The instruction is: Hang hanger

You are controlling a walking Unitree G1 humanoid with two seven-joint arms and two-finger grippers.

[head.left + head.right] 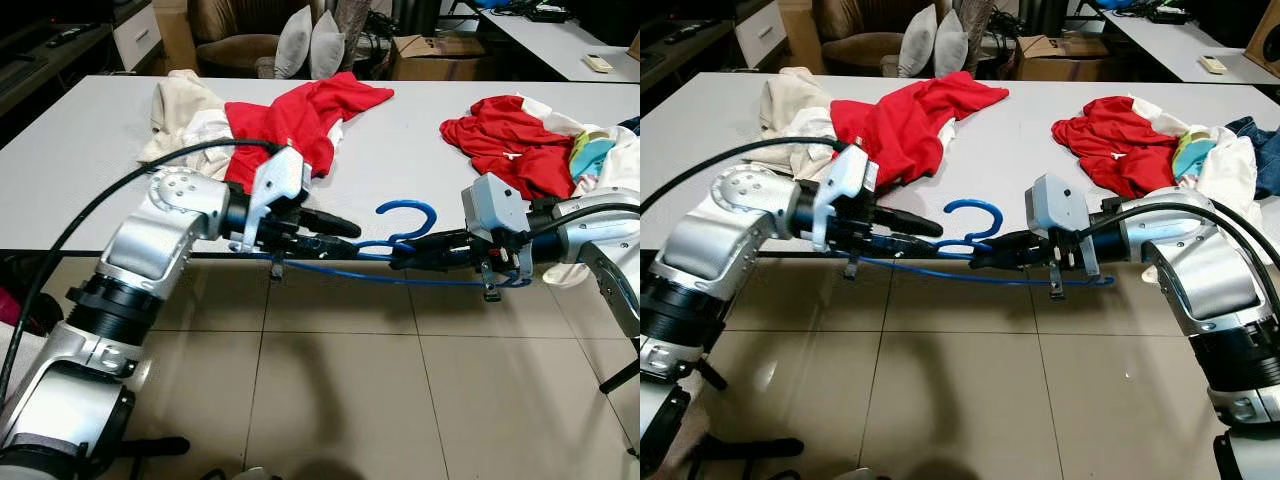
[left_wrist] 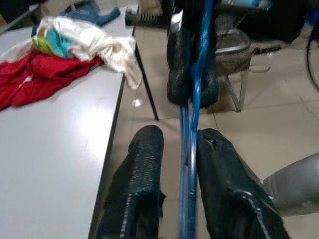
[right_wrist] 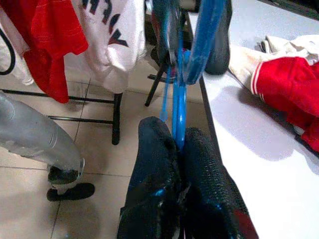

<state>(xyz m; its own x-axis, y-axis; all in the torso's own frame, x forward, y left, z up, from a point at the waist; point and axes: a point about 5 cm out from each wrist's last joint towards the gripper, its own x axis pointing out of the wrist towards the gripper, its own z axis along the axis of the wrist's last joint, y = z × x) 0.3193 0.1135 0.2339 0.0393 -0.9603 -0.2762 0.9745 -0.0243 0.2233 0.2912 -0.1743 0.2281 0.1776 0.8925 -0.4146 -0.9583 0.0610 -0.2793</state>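
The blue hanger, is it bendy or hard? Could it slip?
Probably stiff: the blue hanger keeps its shape spanning between the left gripper and right gripper. Likely light, being thin wire. It may be slippery, since it looks smooth, so it could twist in the grip.

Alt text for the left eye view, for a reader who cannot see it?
The right claw holds a blue hanger level over the tiled floor at the near edge of a white table, the right claw closed on it near its hook and the left claw open around it. Red clothes and pale clothes lie heaped on the table.
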